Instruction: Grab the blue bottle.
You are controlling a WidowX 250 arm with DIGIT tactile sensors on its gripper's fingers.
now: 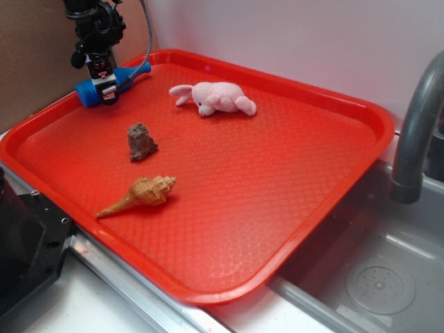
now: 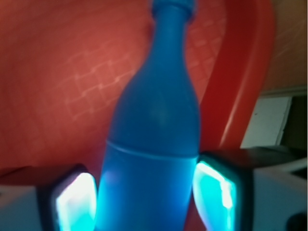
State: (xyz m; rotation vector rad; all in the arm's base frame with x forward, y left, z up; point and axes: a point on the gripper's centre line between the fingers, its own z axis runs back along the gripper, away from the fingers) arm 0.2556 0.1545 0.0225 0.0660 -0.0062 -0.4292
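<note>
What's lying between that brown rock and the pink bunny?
Nothing: only bare red tray separates the rock from the bunny, in the exterior view.

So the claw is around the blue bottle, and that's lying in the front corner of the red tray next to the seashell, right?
Not quite. The gripper does straddle the blue bottle, but the exterior view shows it at the back left edge of the red tray, far from the seashell near the front.
</note>
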